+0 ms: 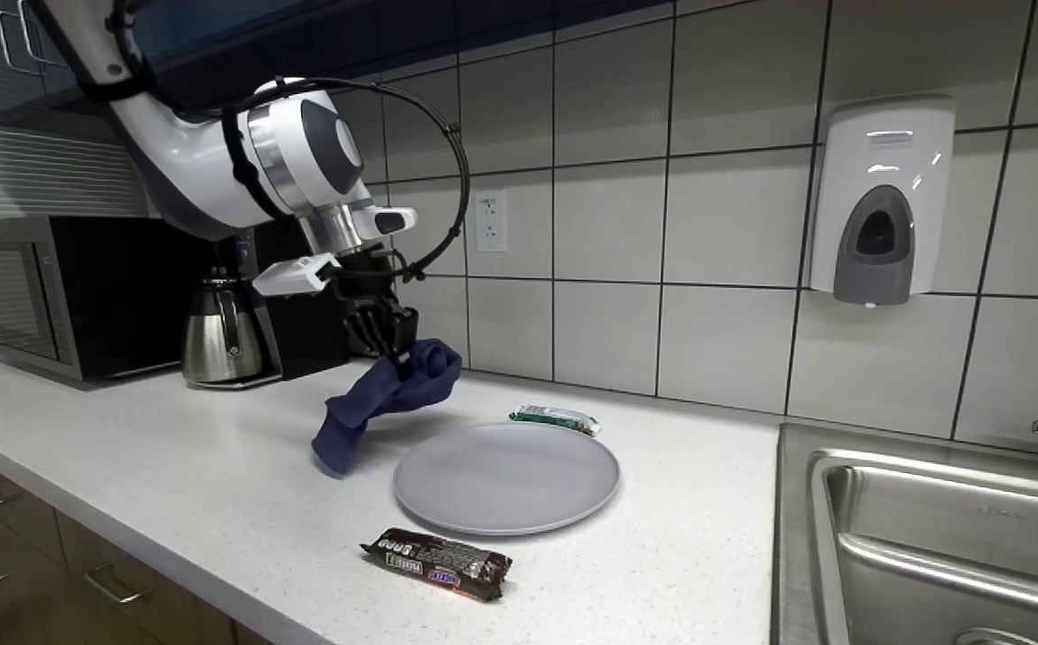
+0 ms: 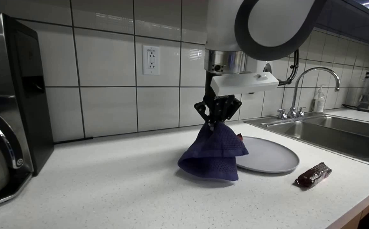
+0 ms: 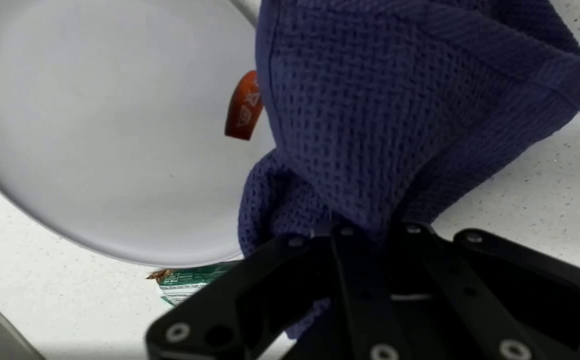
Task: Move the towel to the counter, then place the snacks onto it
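End effector (image 1: 405,361): clamped on a bunched part of the towel (image 2: 213,152), above the table (image 1: 680,555).
Towel: directly beneath the end effector, navy, drooping in folds; whether its lower edge touches the table cannot be told.
Tag (image 3: 242,110): orange-red with pale symbols, poking from the towel's edge, up and left of the end effector in the wrist view.
Plate (image 1: 514,479): round, grey, on the table, below and right of the end effector in both exterior views.
Brown snack bar (image 1: 442,563): on the table, also below and right of the end effector in both exterior views, apart from plate and towel.
Green-wrapped packet (image 3: 192,280): just beside the plate's rim, left of the end effector in the wrist view, partly hidden by it.
Carafe (image 1: 223,340): left of the end effector in both exterior views.
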Controlling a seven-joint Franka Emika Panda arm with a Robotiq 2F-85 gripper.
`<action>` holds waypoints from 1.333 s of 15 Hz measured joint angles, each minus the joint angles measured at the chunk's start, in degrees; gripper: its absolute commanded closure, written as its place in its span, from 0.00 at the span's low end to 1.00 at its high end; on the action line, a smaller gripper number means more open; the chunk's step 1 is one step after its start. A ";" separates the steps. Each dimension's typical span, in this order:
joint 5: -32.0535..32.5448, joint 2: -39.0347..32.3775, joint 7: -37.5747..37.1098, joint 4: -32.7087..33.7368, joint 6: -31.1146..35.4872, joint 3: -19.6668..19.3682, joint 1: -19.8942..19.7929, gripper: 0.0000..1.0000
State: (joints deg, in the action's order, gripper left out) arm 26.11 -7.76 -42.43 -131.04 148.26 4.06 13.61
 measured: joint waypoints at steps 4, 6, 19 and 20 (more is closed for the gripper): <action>-0.03 -2.52 0.65 1.84 0.01 0.98 0.89 0.97; -0.08 -4.28 1.53 3.14 0.03 1.20 1.31 0.97; -4.59 -14.44 12.39 11.69 0.45 0.97 2.27 0.56; -4.69 -14.59 12.81 11.98 0.45 0.77 2.31 0.48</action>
State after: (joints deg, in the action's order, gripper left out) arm 21.42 -22.35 -29.62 -119.07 148.72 4.83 15.92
